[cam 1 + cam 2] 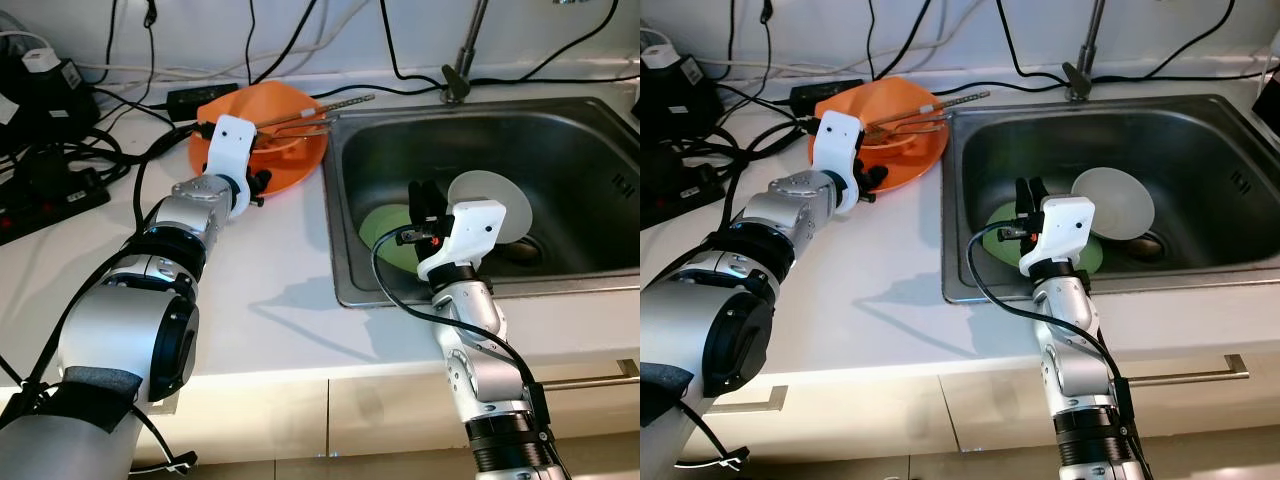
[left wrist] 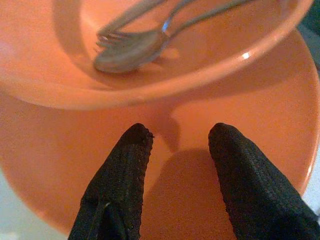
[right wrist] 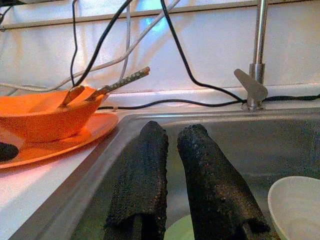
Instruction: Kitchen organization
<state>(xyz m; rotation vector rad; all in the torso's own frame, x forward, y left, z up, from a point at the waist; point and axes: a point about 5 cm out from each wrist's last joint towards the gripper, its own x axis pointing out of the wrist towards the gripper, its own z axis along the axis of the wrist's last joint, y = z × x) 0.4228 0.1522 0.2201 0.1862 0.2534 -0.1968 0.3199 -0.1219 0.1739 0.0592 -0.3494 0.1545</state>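
At the upper left of the head views, the left gripper (image 2: pixel 177 137) is hovering with its fingers spread apart over the rim of the orange plate (image 1: pixel 300 165), grasping nothing; an orange bowl (image 2: pixel 150 75) is sitting on that plate, holding a fork (image 2: pixel 120 30) and spoon (image 2: pixel 132 50). At the centre, the right gripper (image 3: pixel 172 135) is reaching into the steel sink (image 1: pixel 560 130) with its fingers nearly together and empty, above a green plate (image 1: pixel 385 230) lying beside a white plate (image 1: pixel 500 195).

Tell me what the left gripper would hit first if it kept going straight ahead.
Probably the orange bowl's outer wall; the left gripper, open, sits low over the orange plate pointing at it, though depth is uncertain.
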